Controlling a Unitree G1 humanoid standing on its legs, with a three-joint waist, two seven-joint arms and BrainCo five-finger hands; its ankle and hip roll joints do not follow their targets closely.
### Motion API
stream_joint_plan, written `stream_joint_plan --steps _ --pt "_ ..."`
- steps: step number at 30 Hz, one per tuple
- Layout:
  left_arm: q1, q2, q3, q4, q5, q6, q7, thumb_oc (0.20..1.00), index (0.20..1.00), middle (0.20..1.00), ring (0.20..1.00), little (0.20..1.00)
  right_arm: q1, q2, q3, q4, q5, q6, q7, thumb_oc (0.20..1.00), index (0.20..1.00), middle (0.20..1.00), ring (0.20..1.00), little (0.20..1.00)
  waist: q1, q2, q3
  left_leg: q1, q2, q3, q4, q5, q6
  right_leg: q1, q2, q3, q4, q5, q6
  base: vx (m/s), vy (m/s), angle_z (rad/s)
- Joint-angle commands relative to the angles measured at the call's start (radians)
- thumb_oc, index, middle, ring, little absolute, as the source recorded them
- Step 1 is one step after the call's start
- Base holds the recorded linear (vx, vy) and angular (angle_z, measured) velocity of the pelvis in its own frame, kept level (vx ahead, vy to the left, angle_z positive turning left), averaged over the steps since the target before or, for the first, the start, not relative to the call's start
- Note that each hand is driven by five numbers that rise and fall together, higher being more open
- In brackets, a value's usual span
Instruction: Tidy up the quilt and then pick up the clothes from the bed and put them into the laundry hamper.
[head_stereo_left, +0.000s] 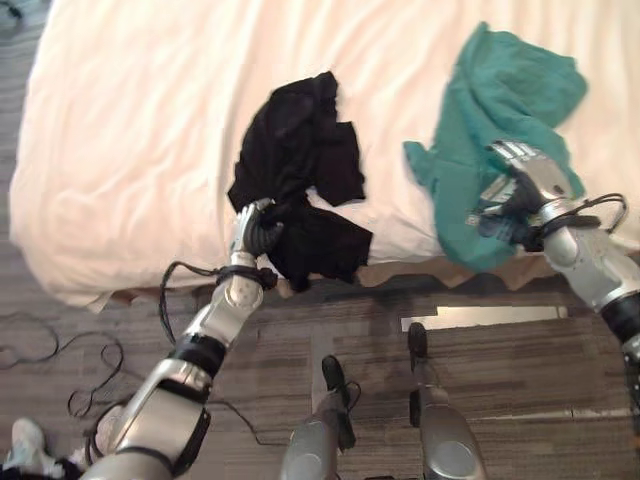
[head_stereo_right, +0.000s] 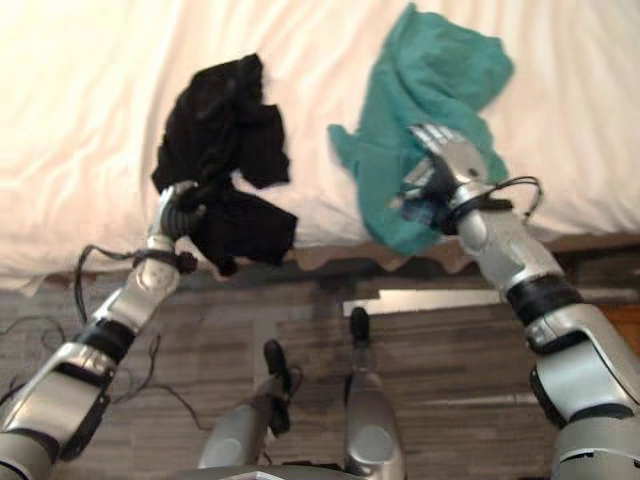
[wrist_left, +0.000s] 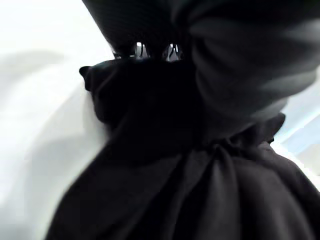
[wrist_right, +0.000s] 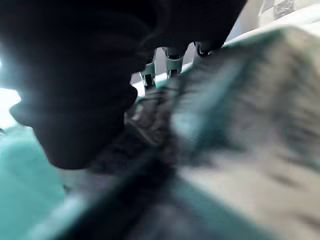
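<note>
In the head views, your left hand (head_stereo_left: 256, 228) clenches the crumpled black cloth garment (head_stereo_left: 300, 160) at the bed's (head_stereo_left: 120, 120) front edge. Your right hand (head_stereo_right: 445, 160) rests on the teal cloth garment (head_stereo_right: 430, 90) there; it is open, not gripping yet. In the left wrist view, bunched black fabric could snag and slip.

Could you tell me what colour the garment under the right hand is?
Teal green garment; clearest in the left eye view, beneath the right hand.

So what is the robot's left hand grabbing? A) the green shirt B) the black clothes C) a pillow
B: the left hand has its fingers curled into the black clothes at the edge of the bed, while the green shirt lies under the right hand.
</note>
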Motion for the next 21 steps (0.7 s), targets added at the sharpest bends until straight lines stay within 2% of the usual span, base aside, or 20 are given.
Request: stream_joint_plan --steps 1,2,3,4,5,7,11,12,13,14,15,16,19,21 --pt "0.297 -0.002 -0.049 0.012 -0.252 0.005 -0.147 0.200 0.200 0.200 0.200 0.200 -0.143 0.029 0.006 0.250 0.055 0.054 -0.016 1.000 1.000 1.000 1.000 1.000 0.062 -0.005 -0.008 -0.078 0.040 -0.036 -0.002 -0.009 0.011 -0.031 -0.041 0.000 0.087 -0.084 0.075 -0.03 0.013 0.13" --pt "0.327 -0.002 -0.040 -0.035 -0.293 0.000 -0.161 0.200 0.200 0.200 0.200 0.200 -0.150 0.051 0.009 0.333 0.071 0.065 -0.006 1.000 1.000 1.000 1.000 1.000 0.071 0.004 -0.007 -0.079 0.035 -0.044 -0.002 -0.007 0.012 -0.028 -0.042 -0.008 0.089 -0.084 0.075 -0.03 0.027 0.22" --pt "0.339 0.001 -0.037 -0.059 -0.317 -0.001 -0.174 0.200 0.200 0.200 0.200 0.200 -0.158 0.056 0.015 0.381 0.073 0.069 0.011 0.567 0.567 0.567 0.567 0.567 0.078 0.007 -0.010 -0.082 0.032 -0.047 -0.002 -0.003 0.014 -0.028 -0.044 -0.012 0.089 -0.082 0.075 -0.02 0.021 0.23" --pt "0.340 0.002 -0.036 -0.060 -0.318 0.000 -0.174 0.200 0.200 0.200 0.200 0.200 -0.160 0.057 0.017 0.383 0.074 0.068 0.011 0.294 0.294 0.294 0.294 0.294 0.077 0.007 -0.010 -0.083 0.032 -0.048 -0.002 -0.003 0.014 -0.028 -0.044 -0.012 0.088 -0.082 0.075 -0.02 0.061 0.25" --pt "0.370 -0.004 -0.026 -0.126 -0.355 -0.001 -0.198 0.200 0.200 0.200 0.200 0.200 -0.127 0.077 -0.014 0.436 0.105 0.075 0.050 0.200 0.200 0.200 0.200 0.200 0.085 0.014 -0.018 -0.076 0.023 -0.058 -0.002 -0.006 0.018 -0.012 -0.048 -0.025 0.087 -0.085 0.077 -0.01 0.079 0.30" --pt "0.392 -0.017 -0.025 -0.168 -0.376 0.004 -0.233 0.200 0.200 0.200 0.200 0.200 -0.065 0.085 -0.050 0.444 0.119 0.072 0.073 0.200 0.200 0.200 0.200 0.200 0.090 0.012 -0.029 -0.069 0.016 -0.065 -0.002 -0.012 0.023 0.005 -0.052 -0.032 0.083 -0.088 0.080 0.00 0.099 0.36" --pt "0.415 -0.039 -0.017 -0.229 -0.380 0.011 -0.285 0.200 0.200 0.200 0.200 0.200 0.237 0.147 -0.214 0.272 0.200 0.042 0.089 0.200 0.200 0.200 0.200 0.200 0.071 -0.024 -0.057 -0.032 0.004 -0.071 0.001 -0.046 0.040 0.052 -0.060 -0.047 0.071 -0.087 0.094 0.01 0.083 0.23" --pt "0.415 -0.038 -0.018 -0.229 -0.380 0.011 -0.285 0.200 0.200 0.200 0.200 0.200 0.240 0.147 -0.216 0.270 0.200 0.043 0.089 0.200 0.200 0.200 0.200 0.200 0.072 -0.025 -0.060 -0.036 0.003 -0.071 0.000 -0.043 0.040 0.048 -0.060 -0.046 0.070 -0.085 0.094 0.01 0.102 0.08" --pt "0.438 -0.031 0.018 -0.213 -0.351 0.023 -0.297 0.200 0.200 0.200 0.200 0.200 0.473 0.198 -0.313 0.069 0.218 0.019 0.110 0.200 0.200 0.200 0.200 0.200 0.046 -0.054 -0.078 -0.011 -0.003 -0.065 -0.001 -0.063 0.051 0.066 -0.066 -0.047 0.065 -0.078 0.104 0.01 0.072 0.09" --pt "0.438 -0.031 0.018 -0.213 -0.351 0.023 -0.297 0.200 0.200 0.200 0.200 0.200 0.474 0.199 -0.313 0.069 0.218 0.019 0.110 0.200 0.200 0.200 0.200 0.200 0.046 -0.054 -0.079 -0.012 -0.003 -0.065 -0.001 -0.063 0.051 0.065 -0.066 -0.047 0.065 -0.077 0.104 0.05 0.161 -0.04" --pt "0.461 -0.031 0.060 -0.182 -0.319 0.034 -0.299 0.200 0.200 0.200 0.200 0.200 0.689 0.258 -0.380 -0.099 0.221 -0.009 0.148 0.200 0.200 0.200 0.200 0.200 0.015 -0.084 -0.098 0.022 -0.006 -0.055 -0.002 -0.077 0.057 0.086 -0.072 -0.045 0.068 -0.067 0.116 0.06 0.131 -0.26" --pt "0.474 -0.034 0.082 -0.167 -0.308 0.040 -0.302 0.200 0.200 0.200 0.200 0.200 0.782 0.292 -0.403 -0.160 0.226 -0.023 0.176 0.200 0.200 0.200 0.200 0.200 0.005 -0.093 -0.108 0.035 -0.008 -0.052 -0.002 -0.084 0.059 0.094 -0.075 -0.041 0.068 -0.062 0.121 0.07 0.168 -0.22" --pt "0.517 -0.044 0.135 -0.124 -0.269 0.054 -0.297 0.200 0.200 0.200 0.200 0.200 1.004 0.383 -0.438 -0.212 0.305 -0.064 0.282 0.200 0.200 0.200 0.200 0.200 -0.026 -0.125 -0.140 0.067 -0.014 -0.041 -0.002 -0.096 0.062 0.116 -0.083 -0.029 0.073 -0.042 0.134 0.04 0.114 -0.12" --pt "0.526 -0.056 0.159 -0.111 -0.273 0.061 -0.297 0.200 0.200 0.200 0.200 0.200 1.071 0.423 -0.430 -0.206 0.335 -0.068 0.323 0.200 0.200 0.200 0.200 0.200 -0.037 -0.140 -0.158 0.073 -0.016 -0.044 -0.002 -0.093 0.063 0.119 -0.082 -0.016 0.088 -0.033 0.134 0.00 0.057 -0.23"
